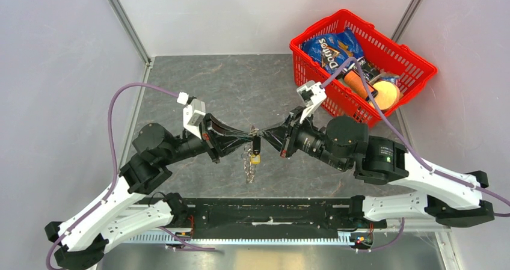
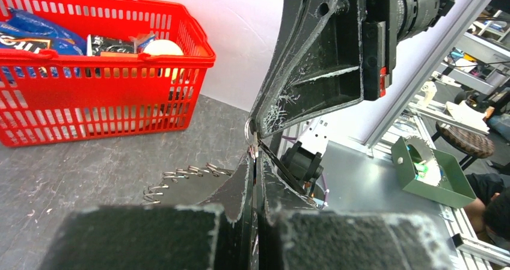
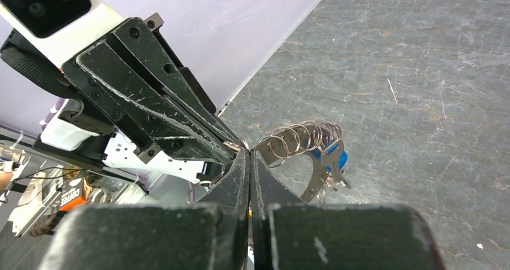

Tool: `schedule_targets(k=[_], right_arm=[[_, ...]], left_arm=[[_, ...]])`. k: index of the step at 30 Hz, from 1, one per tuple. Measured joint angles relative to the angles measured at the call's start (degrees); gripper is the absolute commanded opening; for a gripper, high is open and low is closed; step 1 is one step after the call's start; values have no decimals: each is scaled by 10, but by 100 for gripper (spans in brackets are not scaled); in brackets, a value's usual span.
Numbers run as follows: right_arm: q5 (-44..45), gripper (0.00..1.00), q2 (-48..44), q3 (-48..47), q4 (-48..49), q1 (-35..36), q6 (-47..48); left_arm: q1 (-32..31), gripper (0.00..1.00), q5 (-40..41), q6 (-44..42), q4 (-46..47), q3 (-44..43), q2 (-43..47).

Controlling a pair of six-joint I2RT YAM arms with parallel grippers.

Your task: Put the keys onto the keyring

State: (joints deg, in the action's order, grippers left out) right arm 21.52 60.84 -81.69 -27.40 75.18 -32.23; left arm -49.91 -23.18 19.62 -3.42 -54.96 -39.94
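**Grey stone tabletop, two grippers nose to nose**

Grey marbled table [image 1: 198,83], pale walls all round. The left gripper [image 1: 245,139] and the right gripper [image 1: 269,136] are tip to tip, well clear of the red plastic mesh basket [image 2: 108,110] on its near-left side.

Left gripper's black fingers [image 2: 237,192] are pressed flat together, no gap to speak of. Right gripper's fingers [image 3: 231,183] are the same, closed with only a hairline seam between them.

Right where the tips meet hangs the keyring [image 3: 301,139], a bunch of thin silver wire loops fanned side by side. Which pair of fingers actually pins the metal, I cannot tell.

Off those loops dangle a plain silver key [image 3: 316,180] and a small blue-headed key [image 3: 338,160]. From above, a black-headed key [image 1: 257,144] sits just beside the meeting point on the side away from the basket. A yellow-gold key [image 1: 255,159] comes next, then silver links trailing farther from the basket.

The basket stands in the far right corner. Inside it are a blue Doritos crisp bag [image 1: 328,49] and a tub with a pale round lid [image 1: 387,94].
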Motion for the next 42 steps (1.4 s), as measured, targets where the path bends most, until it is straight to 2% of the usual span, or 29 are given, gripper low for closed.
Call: schedule_targets(k=[22,31,32,35,37,42], right_arm=[[-19,0,-55,85,59,0,-8],[19,0,-92,101,24,-3,-3],[19,1,-92,101,23,-3,-2],[18,27,-95,104,25,-3,3],[12,38,-98,105,25,-3,8],[-27,47,-90,80,18,-3,38]], left_arm=[[0,2,-30,6,16,19,11],[0,2,-30,14,70,19,37],[0,2,-31,16,73,19,37],[0,2,-31,17,75,19,33],[0,2,-31,18,74,19,32],[0,2,-31,19,74,19,31]])
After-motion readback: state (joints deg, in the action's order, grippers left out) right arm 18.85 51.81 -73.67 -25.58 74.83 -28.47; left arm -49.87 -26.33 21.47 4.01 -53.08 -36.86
